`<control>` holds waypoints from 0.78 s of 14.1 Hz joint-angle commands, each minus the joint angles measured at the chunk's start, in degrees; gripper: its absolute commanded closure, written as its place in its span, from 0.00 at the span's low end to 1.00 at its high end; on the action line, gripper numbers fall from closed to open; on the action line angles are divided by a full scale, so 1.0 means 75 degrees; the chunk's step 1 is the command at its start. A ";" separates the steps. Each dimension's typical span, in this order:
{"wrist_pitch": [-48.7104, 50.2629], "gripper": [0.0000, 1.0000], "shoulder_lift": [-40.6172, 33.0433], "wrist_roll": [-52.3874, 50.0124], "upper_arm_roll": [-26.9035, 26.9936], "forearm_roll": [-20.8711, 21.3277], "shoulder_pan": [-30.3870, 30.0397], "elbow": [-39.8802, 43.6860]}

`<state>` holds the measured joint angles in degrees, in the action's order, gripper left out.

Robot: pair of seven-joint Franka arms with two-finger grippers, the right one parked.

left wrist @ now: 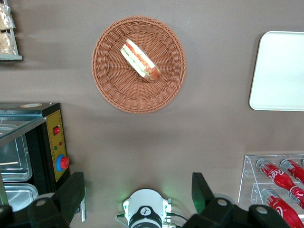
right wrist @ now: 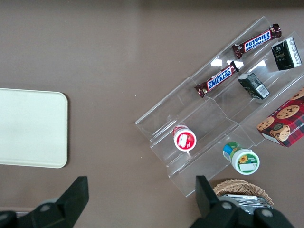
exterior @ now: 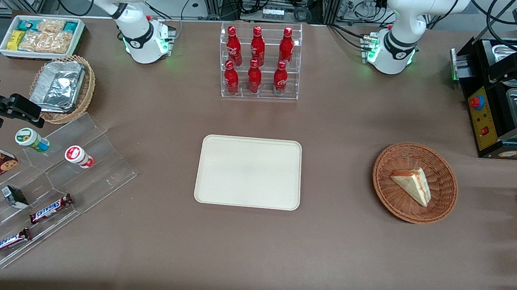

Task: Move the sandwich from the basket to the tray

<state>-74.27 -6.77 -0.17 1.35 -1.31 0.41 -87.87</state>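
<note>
Lying in the basket, the sandwich is resting on its side, filling edge showing from above. The tray is sitting bare, well apart from the basket, toward the parked arm's end. The gripper is hovering high above the table with fingers spread wide, holding nothing.

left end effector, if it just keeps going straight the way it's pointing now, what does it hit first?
Probably bare table. The left end effector is open, pointing down from well above; the basket with the sandwich lies off its line, nearer the front camera. Depth is hard to judge.
</note>
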 commanded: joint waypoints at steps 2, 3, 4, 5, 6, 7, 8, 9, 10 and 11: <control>0.0071 0.00 0.0081 -0.0025 0.0042 0.0081 0.0109 0.0067; 0.0059 0.00 0.0256 -0.0048 0.0031 0.0139 0.0121 0.0056; 0.0036 0.00 0.0455 -0.0129 0.0042 0.0267 0.0121 0.0079; 0.0012 0.00 0.0689 -0.0443 0.0031 0.0315 0.0121 0.0079; -0.0197 0.00 0.0796 -0.0795 0.0030 0.0327 0.0121 0.0009; -0.0408 0.00 0.0924 -0.1018 0.0030 0.0327 0.0121 -0.0061; -0.0526 0.00 0.1111 -0.1288 0.0042 0.0327 0.0121 -0.0096; -0.0643 0.00 0.1287 -0.1569 0.0042 0.0327 0.0109 -0.0108; -0.0830 0.00 0.1440 -0.1931 0.0042 0.0315 0.0097 -0.0143; -0.1006 0.00 0.1592 -0.2515 0.0054 0.0257 0.0086 -0.0190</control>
<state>-80.01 3.72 -12.92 1.39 0.19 0.49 -89.04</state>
